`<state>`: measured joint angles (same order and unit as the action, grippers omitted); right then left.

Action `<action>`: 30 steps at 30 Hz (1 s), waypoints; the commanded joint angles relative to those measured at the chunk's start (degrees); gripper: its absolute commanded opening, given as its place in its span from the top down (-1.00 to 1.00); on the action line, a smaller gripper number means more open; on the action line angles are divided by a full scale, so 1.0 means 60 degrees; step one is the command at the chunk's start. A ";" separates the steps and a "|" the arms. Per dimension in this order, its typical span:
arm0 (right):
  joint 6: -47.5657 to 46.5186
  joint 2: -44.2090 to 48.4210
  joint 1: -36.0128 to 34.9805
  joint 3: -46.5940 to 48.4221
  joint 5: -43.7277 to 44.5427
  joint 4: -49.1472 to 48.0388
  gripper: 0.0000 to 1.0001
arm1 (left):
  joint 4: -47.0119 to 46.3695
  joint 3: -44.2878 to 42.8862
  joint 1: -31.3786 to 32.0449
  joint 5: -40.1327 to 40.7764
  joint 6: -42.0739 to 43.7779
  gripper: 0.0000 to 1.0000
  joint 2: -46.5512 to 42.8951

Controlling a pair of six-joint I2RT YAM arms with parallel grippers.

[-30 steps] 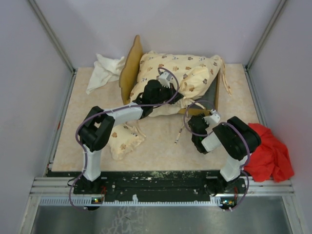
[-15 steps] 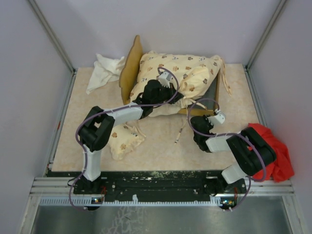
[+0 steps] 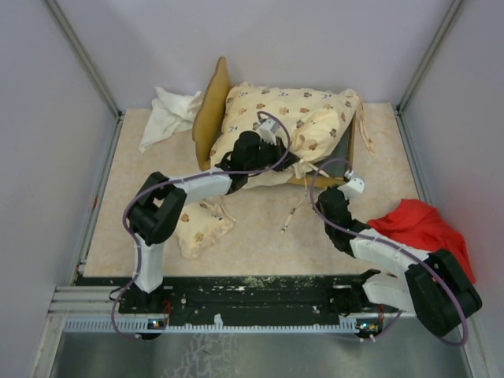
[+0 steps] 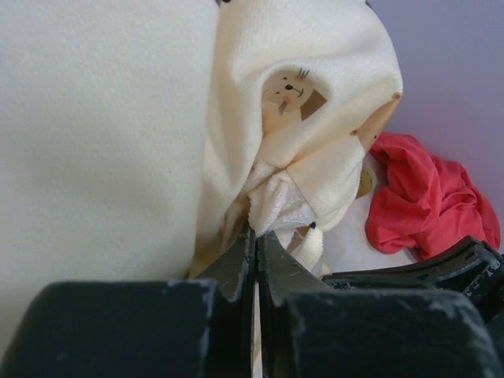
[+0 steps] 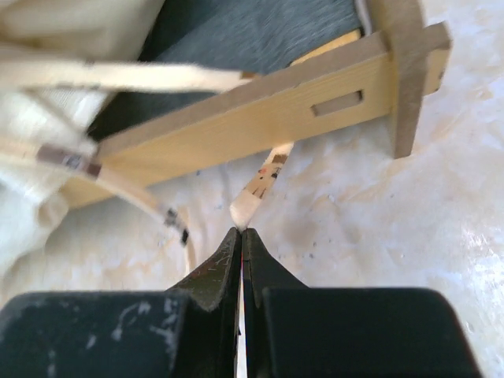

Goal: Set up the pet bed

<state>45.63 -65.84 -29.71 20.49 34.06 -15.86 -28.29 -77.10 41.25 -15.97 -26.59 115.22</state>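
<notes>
The pet bed's light wooden frame (image 3: 206, 110) stands at the back of the table, its wavy headboard on the left. Its side rail (image 5: 260, 118) and dark grey base (image 5: 252, 39) show in the right wrist view. The cream animal-print cushion (image 3: 295, 114) lies bunched on the frame. My left gripper (image 3: 272, 155) is shut on a gathered fold of the cushion (image 4: 276, 201) at its near edge. My right gripper (image 3: 324, 197) is shut on the end of a thin cushion tie strap (image 5: 261, 183) just in front of the rail. The small pillow (image 3: 201, 225) lies on the table near the left arm.
A red cloth (image 3: 425, 232) lies crumpled at the right, partly under my right arm. A white cloth (image 3: 169, 114) sits at the back left beside the headboard. Another loose tie strap (image 3: 290, 216) trails on the table. Walls enclose the table on three sides.
My right gripper has shut on the tie strap, and the right arm's elbow has swung out and down to the right over the red cloth. The left arm has stayed put.
</notes>
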 commanded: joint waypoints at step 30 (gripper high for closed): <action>-0.1481 0.3531 -0.0015 -0.0051 -0.2719 0.2859 1.00 | -0.0431 0.3658 0.1314 -0.0847 0.1364 0.26 -0.1536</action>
<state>37.08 -44.38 -29.76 16.45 16.88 2.96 -32.14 -53.80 49.45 -24.36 -20.29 102.80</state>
